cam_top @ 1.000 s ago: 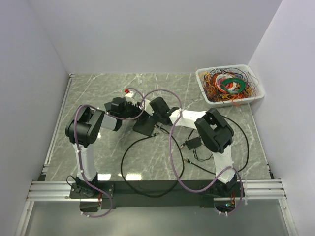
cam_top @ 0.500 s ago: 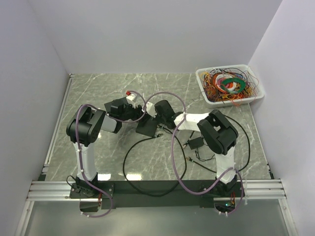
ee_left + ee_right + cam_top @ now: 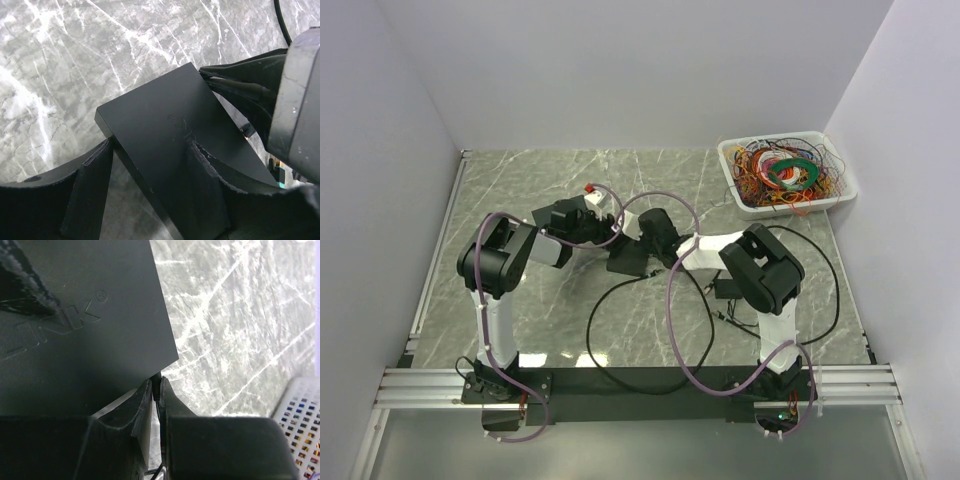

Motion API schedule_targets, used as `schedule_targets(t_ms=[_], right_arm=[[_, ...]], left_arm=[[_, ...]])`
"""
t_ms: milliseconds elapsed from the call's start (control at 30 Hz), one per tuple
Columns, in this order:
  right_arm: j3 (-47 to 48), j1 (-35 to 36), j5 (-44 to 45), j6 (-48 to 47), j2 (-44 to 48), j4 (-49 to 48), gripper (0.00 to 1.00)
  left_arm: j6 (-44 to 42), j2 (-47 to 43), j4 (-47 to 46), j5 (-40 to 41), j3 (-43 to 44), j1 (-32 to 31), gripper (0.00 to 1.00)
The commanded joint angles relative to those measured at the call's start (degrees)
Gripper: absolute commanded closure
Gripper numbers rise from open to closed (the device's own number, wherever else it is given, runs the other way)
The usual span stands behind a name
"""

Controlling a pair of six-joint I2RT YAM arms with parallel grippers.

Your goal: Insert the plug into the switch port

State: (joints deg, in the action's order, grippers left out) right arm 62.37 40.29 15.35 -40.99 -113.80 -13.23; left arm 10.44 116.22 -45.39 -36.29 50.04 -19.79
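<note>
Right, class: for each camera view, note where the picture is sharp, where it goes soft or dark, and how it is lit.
Top external: even, soft light, sharp throughout, no harsh shadows. Left wrist: the switch is crisp, the near fingers dark and slightly soft. Right wrist: the fingers are blurred and nearly black, the switch lettering legible, the table brightly lit.

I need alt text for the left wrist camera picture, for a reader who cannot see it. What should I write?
The left gripper holds a flat black switch between its two fingers, with a grey marble table behind it. From the right, the narrow tips of the right gripper reach to the switch's far edge.
</note>
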Motion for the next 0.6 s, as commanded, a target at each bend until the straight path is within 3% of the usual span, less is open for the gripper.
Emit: schedule_targets(t_ms=[0,133,300,433,500,567], right_arm=[[2.2,4.2,-8.8,-3.7,4.0,-24.6,1.00],[0.4,4.3,-9.2,-4.2,4.1,-29.6,1.00],[0.6,4.2,-9.0,0.3,4.2,-28.6,1.00],[3.6,2.8,-9.0,10.6,5.3,-20.6,1.00],[4.6,2.2,-9.4,12.6,5.9,-16.1,0.96],[4.1,1.5,-11.4,15.1,6.5,-15.2,0.86]], left_arm=[[-3.1,2.0,7.4,-14.9,0.8,-8.7,0.37],[-3.1,2.4,7.0,-15.6,0.3,-8.9,0.37],[-1.4,2.9,5.8,-11.3,-0.2,-8.5,0.34],[1.7,2.1,1.5,-9.3,-2.5,-7.0,0.32],[4.2,1.7,-2.1,-9.5,-4.0,-5.6,0.31],[6.9,1.5,-6.0,-9.8,-5.6,-4.2,0.30]])
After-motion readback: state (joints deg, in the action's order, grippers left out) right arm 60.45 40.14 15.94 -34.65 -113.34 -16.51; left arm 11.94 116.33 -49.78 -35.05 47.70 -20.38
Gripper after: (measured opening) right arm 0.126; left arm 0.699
